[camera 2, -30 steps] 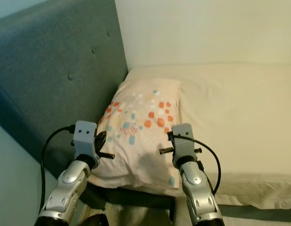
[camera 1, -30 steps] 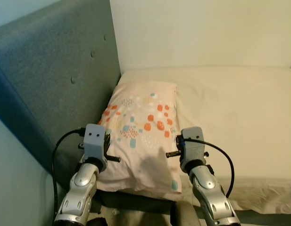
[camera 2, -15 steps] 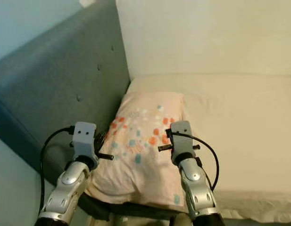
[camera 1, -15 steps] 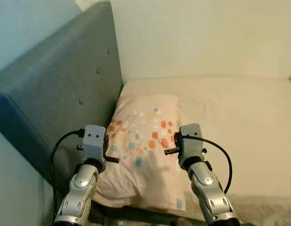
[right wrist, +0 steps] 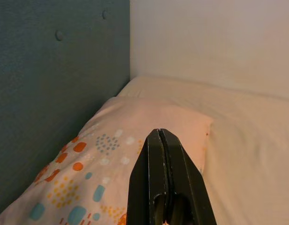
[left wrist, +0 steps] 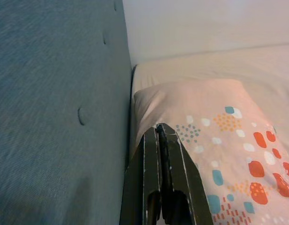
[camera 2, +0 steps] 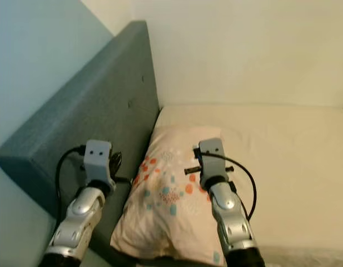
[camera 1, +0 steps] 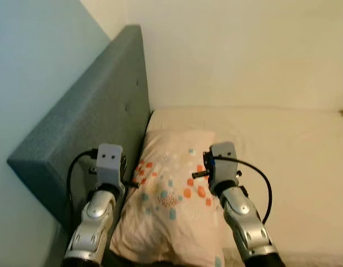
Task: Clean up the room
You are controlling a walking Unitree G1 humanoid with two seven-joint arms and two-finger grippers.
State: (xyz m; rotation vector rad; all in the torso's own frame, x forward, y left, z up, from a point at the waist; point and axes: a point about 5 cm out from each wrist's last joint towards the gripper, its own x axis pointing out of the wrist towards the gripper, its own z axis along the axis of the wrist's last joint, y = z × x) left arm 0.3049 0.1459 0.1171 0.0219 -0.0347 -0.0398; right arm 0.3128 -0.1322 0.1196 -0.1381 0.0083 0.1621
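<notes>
One pillow (camera 1: 174, 206), two closed hands above it.

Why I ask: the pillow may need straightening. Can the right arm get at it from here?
Probably yes: the right gripper, fingers shut, hangs just over the pillow, with nothing between them.

Headboard (camera 1: 99, 105): blocks our left side, pillow (camera 1: 171, 206) close beside it, a narrow gap we can see between them. Wall (camera 1: 243, 50): closes the far side. Mattress (camera 1: 293, 161): open and flat to our right of the pillow, passable. Both grippers, left (left wrist: 159, 136) and right (right wrist: 159, 138), fingers together, hover above the pillow.
</notes>
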